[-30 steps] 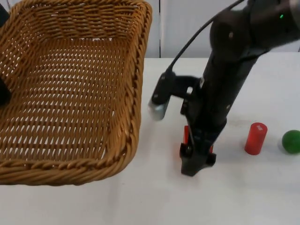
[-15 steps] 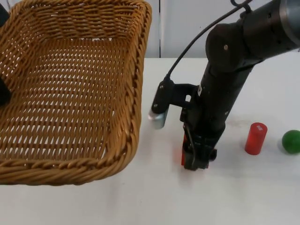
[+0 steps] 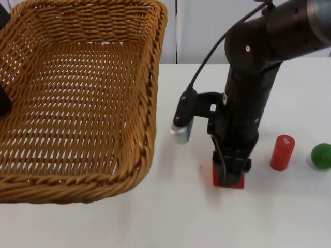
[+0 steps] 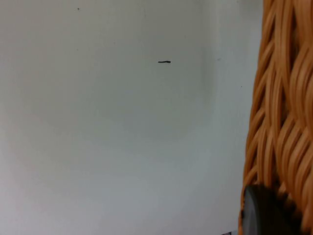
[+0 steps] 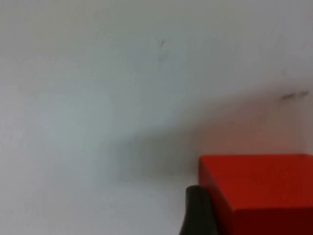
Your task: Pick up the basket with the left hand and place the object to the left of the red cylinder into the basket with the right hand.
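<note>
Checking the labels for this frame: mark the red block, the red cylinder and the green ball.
red block (image 3: 228,180): top view, on its front face below the right tool.
red cylinder (image 3: 282,153): top view, on the middle of its side.
green ball (image 3: 321,155): top view, on its centre.

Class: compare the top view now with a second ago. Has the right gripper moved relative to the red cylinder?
Yes. The right gripper has shifted toward the red cylinder, away from the basket; the red block sits at its fingertips.
</note>
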Robot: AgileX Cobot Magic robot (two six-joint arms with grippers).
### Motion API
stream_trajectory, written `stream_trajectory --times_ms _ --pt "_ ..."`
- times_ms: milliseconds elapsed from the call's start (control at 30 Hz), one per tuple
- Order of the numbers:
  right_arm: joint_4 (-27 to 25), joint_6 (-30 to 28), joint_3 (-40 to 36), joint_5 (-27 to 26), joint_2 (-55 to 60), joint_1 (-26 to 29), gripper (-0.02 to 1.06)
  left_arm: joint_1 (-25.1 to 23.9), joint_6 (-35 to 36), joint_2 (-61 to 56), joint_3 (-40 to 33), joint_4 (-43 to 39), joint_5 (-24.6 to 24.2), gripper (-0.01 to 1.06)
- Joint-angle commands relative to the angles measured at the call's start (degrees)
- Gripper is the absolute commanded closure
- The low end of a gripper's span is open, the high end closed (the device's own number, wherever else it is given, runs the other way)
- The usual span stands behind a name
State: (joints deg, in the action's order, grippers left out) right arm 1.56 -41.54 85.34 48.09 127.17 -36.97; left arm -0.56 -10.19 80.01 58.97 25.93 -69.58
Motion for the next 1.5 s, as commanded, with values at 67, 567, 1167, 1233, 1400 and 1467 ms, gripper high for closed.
stream_trajectory --times_ms 67,567,1167,1233,1400,1467 --pt "-0.3 0.0 0.2 3.5 -1.5 0.4 1.05 0.2 0.3 -0.5 0.1 2.0 -0.2 1.05" --pt "-3.0 0.8 -4.3 5.8 -12.8 2.7 1.05 0.2 0.4 -0.5 0.1 2.1 0.0 1.05" --pt "-6.8 0.9 -9.9 3.1 -38.7 3.7 1.05 0.2 0.4 -0.5 0.1 2.1 0.0 1.05" --pt "-6.8 2.1 -9.9 3.1 -43.3 3.7 1.05 0.2 0.4 -0.5 0.1 2.1 0.0 1.05" --pt "-9.0 3.6 -9.9 2.7 -47.8 3.7 1.05 0.2 0.4 -0.5 0.1 2.1 0.0 1.05" --pt "-10.8 3.6 -9.9 2.6 -48.9 3.7 1.05 0.2 0.4 -0.5 0.1 2.1 0.0 1.05"
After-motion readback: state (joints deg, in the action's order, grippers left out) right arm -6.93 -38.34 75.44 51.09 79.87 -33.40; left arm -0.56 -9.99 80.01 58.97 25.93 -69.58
